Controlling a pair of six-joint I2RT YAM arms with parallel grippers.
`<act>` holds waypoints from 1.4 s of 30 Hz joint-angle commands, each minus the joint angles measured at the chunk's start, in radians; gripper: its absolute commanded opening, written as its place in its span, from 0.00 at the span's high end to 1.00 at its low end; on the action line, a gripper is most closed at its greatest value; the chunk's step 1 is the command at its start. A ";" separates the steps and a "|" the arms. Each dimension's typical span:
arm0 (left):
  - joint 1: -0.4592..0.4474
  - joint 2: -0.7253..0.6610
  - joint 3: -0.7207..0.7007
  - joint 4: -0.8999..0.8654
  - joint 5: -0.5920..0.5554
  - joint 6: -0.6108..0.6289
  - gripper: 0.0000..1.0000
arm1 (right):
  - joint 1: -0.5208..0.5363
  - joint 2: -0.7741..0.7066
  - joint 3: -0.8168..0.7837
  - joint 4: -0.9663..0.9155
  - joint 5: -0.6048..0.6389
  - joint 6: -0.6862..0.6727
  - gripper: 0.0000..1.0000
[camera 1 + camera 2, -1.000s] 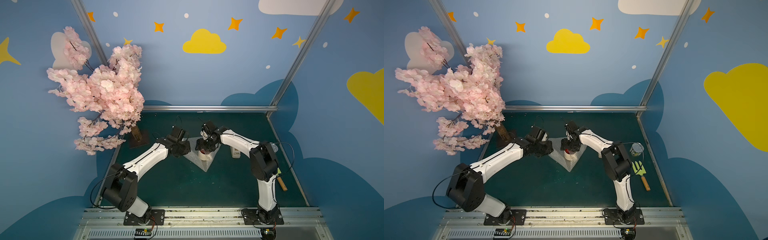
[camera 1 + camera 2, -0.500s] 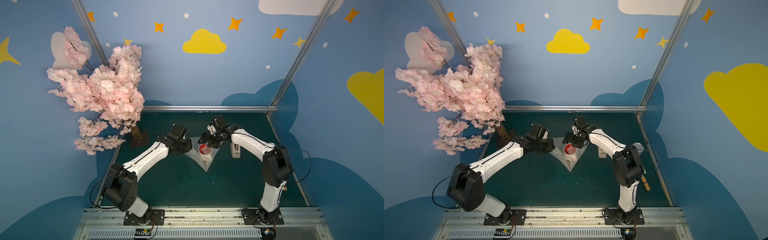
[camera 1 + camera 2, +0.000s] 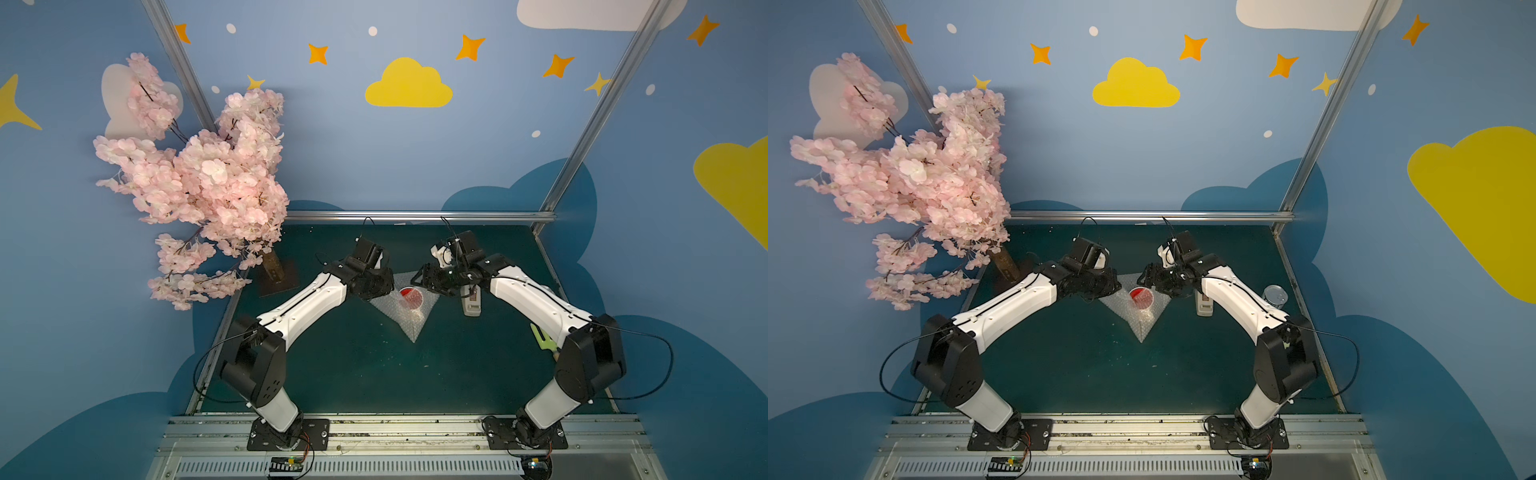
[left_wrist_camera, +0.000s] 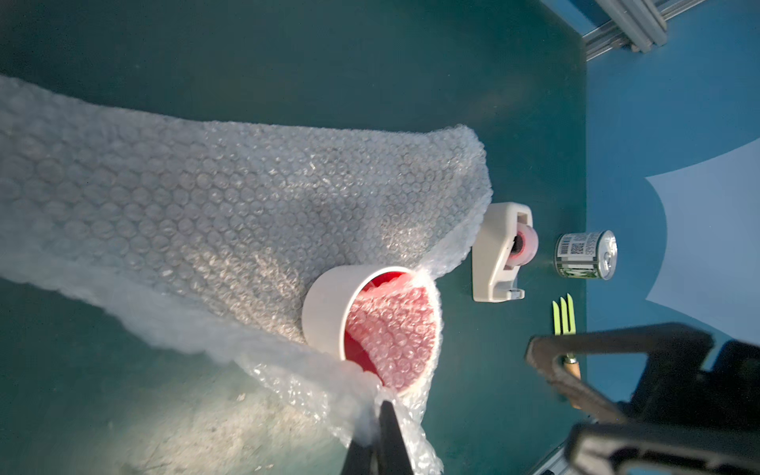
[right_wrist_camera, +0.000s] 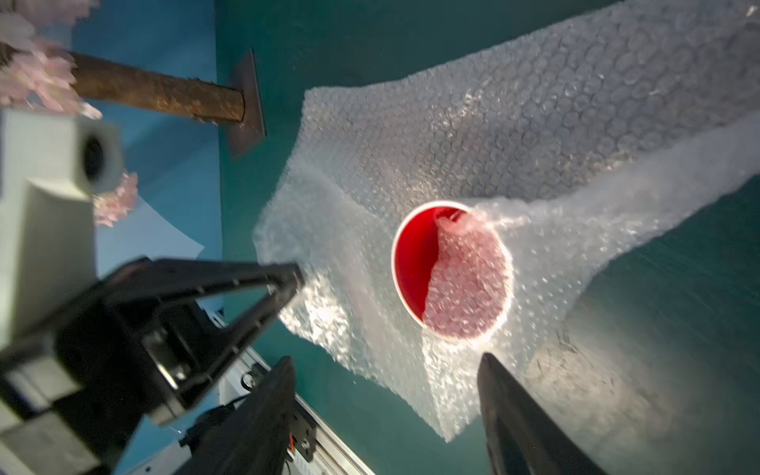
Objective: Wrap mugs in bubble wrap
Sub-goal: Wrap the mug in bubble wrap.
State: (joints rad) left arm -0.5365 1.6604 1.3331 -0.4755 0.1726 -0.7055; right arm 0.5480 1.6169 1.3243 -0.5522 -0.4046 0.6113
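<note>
On bubble wrap [image 5: 534, 123] — white mug [image 5: 411, 263] upright, red interior part-stuffed.

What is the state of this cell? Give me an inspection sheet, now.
Surface: green mat, lightly scuffed.
Job's things: mug upright on bubble wrap; one wrap corner tucked inside it.
Clutter: tape dispenser, tin can, green fork near the right arm.
Grippers: left gripper shut on the wrap's edge; right gripper open, empty, beside the mug.
Cables: black loops hang off both arms, clear of the wrap.
Surroundings: blossom tree at far left; blue walls with clouds.
</note>
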 commanded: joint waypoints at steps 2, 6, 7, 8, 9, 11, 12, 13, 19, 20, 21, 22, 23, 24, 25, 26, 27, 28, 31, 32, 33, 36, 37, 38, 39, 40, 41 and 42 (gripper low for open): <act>-0.014 0.070 0.091 -0.042 0.033 0.027 0.97 | 0.028 -0.047 -0.072 0.036 0.013 -0.113 0.32; -0.022 0.120 0.146 -0.058 0.048 0.030 0.97 | 0.072 -0.044 -0.072 0.053 0.055 -0.171 0.32; -0.024 0.127 0.152 -0.056 0.051 0.031 0.97 | 0.083 -0.034 -0.068 0.058 0.069 -0.182 0.32; -0.026 0.133 0.159 -0.054 0.053 0.029 0.97 | 0.090 -0.021 -0.063 0.055 0.083 -0.189 0.31; -0.028 0.136 0.164 -0.054 0.052 0.030 0.97 | 0.098 -0.007 -0.052 0.057 0.093 -0.197 0.32; -0.029 0.138 0.173 -0.055 0.054 0.030 0.97 | 0.110 0.022 -0.032 0.052 0.126 -0.206 0.32; -0.029 0.137 0.174 -0.054 0.054 0.031 0.97 | 0.113 0.036 -0.020 0.053 0.142 -0.208 0.34; -0.029 0.136 0.175 -0.054 0.054 0.032 0.97 | 0.115 0.051 -0.007 0.056 0.149 -0.208 0.37; -0.029 0.119 0.156 -0.040 0.054 0.027 0.97 | 0.120 0.113 0.031 0.054 0.165 -0.215 0.57; -0.029 0.118 0.155 -0.039 0.054 0.026 0.97 | 0.120 0.115 0.030 0.059 0.165 -0.218 0.62; -0.029 0.117 0.151 -0.038 0.054 0.025 0.97 | 0.122 0.117 0.029 0.063 0.167 -0.217 0.68; -0.029 0.116 0.150 -0.035 0.054 0.024 0.97 | 0.123 0.117 0.027 0.068 0.167 -0.218 0.76; -0.030 0.116 0.149 -0.033 0.054 0.023 0.97 | 0.122 0.115 0.025 0.074 0.166 -0.216 0.84; -0.029 0.115 0.149 -0.032 0.054 0.023 0.97 | 0.123 0.113 0.024 0.078 0.168 -0.215 0.95; -0.029 0.115 0.149 -0.032 0.081 0.024 0.97 | 0.122 0.114 0.023 0.080 0.168 -0.210 1.00; -0.029 0.114 0.150 -0.033 0.081 0.026 0.97 | 0.123 0.113 0.022 0.079 0.170 -0.209 1.00; -0.029 0.111 0.150 -0.036 0.076 0.027 0.91 | 0.121 0.115 0.022 0.077 0.173 -0.204 1.00; -0.029 0.106 0.150 -0.048 0.067 0.032 0.72 | 0.120 0.117 0.018 0.075 0.178 -0.195 1.00; -0.029 0.047 0.128 -0.079 -0.043 0.047 0.31 | 0.109 0.121 0.007 0.071 0.185 -0.163 1.00; -0.036 0.010 0.110 -0.082 -0.091 0.058 0.24 | 0.106 0.122 0.003 0.068 0.190 -0.153 1.00; -0.050 -0.028 0.088 -0.090 -0.161 0.079 0.18 | 0.103 0.124 0.003 0.065 0.196 -0.145 1.00; -0.085 -0.099 0.022 -0.096 -0.234 0.127 0.15 | 0.095 0.149 0.016 0.040 0.210 -0.123 1.00; -0.087 -0.107 0.004 -0.096 -0.215 0.127 0.17 | 0.092 0.158 0.024 0.029 0.211 -0.120 1.00; -0.089 -0.107 -0.017 -0.101 -0.193 0.125 0.21 | 0.090 0.169 0.032 0.018 0.214 -0.118 1.00; -0.093 -0.104 -0.035 -0.107 -0.171 0.117 0.24 | 0.089 0.180 0.040 0.009 0.216 -0.117 1.00; -0.097 -0.101 -0.050 -0.106 -0.151 0.112 0.26 | 0.087 0.189 0.048 -0.006 0.221 -0.116 1.00; -0.107 -0.094 -0.065 -0.107 -0.134 0.109 0.30 | 0.086 0.201 0.057 -0.023 0.225 -0.113 1.00; -0.118 -0.083 -0.074 -0.103 -0.123 0.107 0.30 | 0.084 0.209 0.064 -0.034 0.228 -0.113 1.00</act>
State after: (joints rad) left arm -0.6392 1.5345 1.3048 -0.5426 0.0288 -0.6117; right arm 0.6388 1.8000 1.3540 -0.5240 -0.2050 0.4808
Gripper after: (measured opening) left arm 0.702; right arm 0.046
